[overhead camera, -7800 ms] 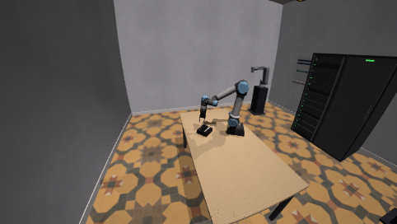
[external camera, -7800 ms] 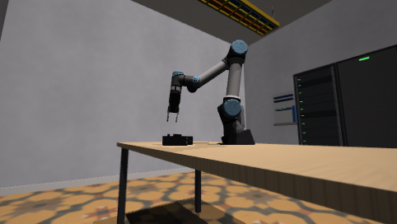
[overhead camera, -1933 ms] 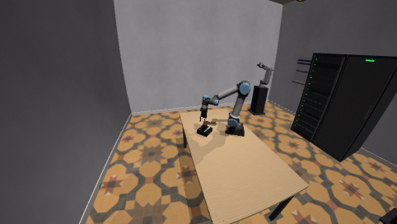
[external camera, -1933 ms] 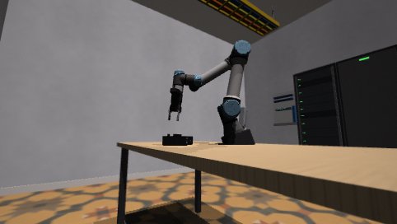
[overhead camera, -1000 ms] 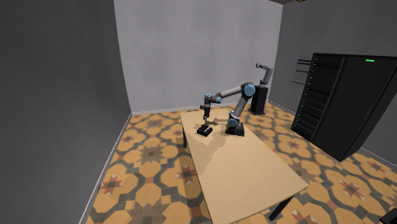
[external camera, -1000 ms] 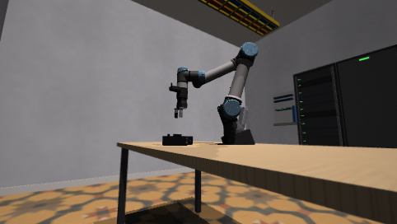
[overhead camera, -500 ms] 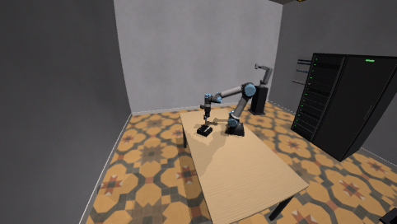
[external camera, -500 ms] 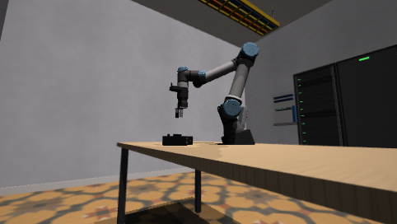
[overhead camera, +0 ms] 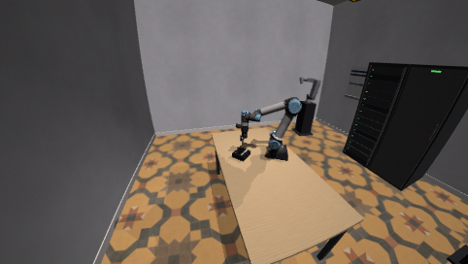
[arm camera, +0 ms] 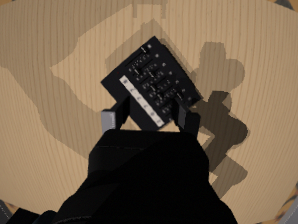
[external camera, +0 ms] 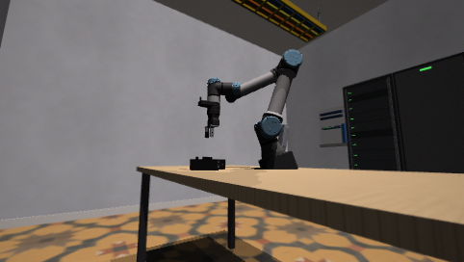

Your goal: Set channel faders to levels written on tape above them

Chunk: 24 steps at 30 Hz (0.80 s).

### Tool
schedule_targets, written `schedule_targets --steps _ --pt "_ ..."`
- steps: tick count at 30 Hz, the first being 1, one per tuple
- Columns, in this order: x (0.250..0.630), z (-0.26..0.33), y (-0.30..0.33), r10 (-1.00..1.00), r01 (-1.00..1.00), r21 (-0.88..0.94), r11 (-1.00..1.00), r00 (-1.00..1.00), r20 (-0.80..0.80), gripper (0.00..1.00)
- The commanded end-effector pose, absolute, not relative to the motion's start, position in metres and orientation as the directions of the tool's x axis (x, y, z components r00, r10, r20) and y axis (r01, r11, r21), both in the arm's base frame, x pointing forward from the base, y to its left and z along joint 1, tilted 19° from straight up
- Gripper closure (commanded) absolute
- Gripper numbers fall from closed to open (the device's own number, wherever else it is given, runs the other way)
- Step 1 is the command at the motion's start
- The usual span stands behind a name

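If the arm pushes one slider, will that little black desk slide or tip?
The desk looks low and flat on the table, so tipping seems unlikely. It is small, probably light, so it might skid. The open fingers hang above it.
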<state>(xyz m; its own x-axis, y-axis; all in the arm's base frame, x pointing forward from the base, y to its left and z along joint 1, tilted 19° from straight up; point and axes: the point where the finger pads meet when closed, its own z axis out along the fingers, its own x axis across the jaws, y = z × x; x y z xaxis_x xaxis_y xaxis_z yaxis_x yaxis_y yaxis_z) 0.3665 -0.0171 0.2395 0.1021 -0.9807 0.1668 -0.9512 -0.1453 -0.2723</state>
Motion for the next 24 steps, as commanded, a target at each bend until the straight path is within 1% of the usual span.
schedule_targets --steps 1,13,24 --pt "0.3667 0.2398 -0.0172 -0.980 -0.950 -0.273 -0.149 0.106 0.168 0.00" --pt "0.3674 0.2376 -0.0174 -0.969 -0.942 -0.261 -0.210 0.165 0.185 0.00" --pt "0.3686 0.2304 -0.0182 -0.908 -0.891 -0.219 -0.398 0.349 0.233 0.00"
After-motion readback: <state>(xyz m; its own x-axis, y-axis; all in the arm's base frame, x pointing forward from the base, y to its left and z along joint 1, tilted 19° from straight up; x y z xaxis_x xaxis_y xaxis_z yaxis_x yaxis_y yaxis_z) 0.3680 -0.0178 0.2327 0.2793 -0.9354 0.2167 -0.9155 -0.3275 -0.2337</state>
